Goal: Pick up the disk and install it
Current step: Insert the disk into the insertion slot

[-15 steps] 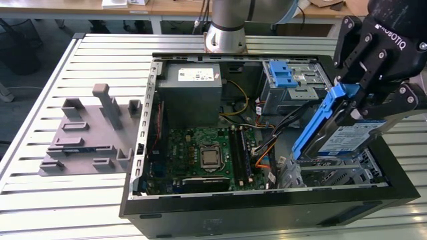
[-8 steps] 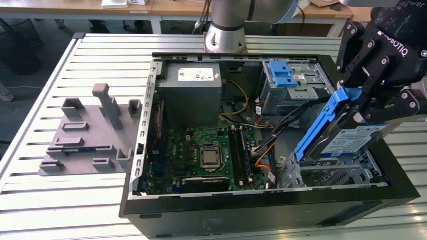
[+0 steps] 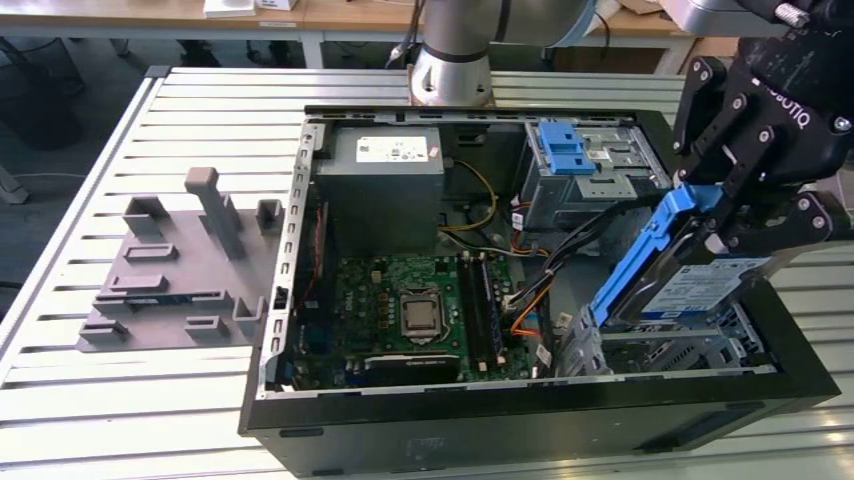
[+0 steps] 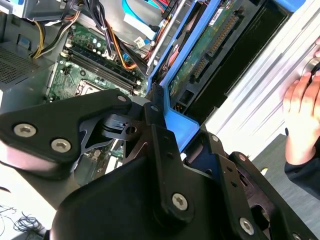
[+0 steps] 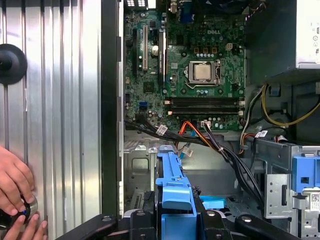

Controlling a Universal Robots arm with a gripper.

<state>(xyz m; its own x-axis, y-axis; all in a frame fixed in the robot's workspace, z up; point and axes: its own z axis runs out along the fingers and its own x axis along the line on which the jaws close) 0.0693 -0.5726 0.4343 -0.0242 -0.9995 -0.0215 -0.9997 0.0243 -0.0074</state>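
Gripper: You see the black multi-link gripper (image 3: 754, 228) at the exterior view's right, over the near end of the case. In the second wrist view (image 4: 175, 131) its jaws are clamped on the disk's blue frame.

Disk: The flat rectangular silver-metal disk (image 3: 694, 285), with a white-and-blue label and a blue plastic carrier frame, hangs tilted in the gripper. Its lower end reaches the grey metal drive bay (image 3: 681, 350). You cannot tell whether they touch.

Case: The black metal computer case (image 3: 534, 425) lies on its side with the panel off, on the slatted aluminium table (image 3: 80, 400).

Motherboard: The green circuit board (image 3: 414, 300) lies flat on the case floor, to the exterior view's left of the disk.

Power supply: The grey box with a white sticker (image 3: 387, 185) sits at the far end of the case.

Cage: The grey metal cage with a blue plastic latch (image 3: 587, 170) stands beyond the disk, beside the power supply.

Fixture: The grey plastic fixture (image 3: 174, 270) rests on the table, outside the case at the exterior view's left.

Hand: In the first wrist view a person's hand (image 5: 15, 185) rests on the table outside the case wall.
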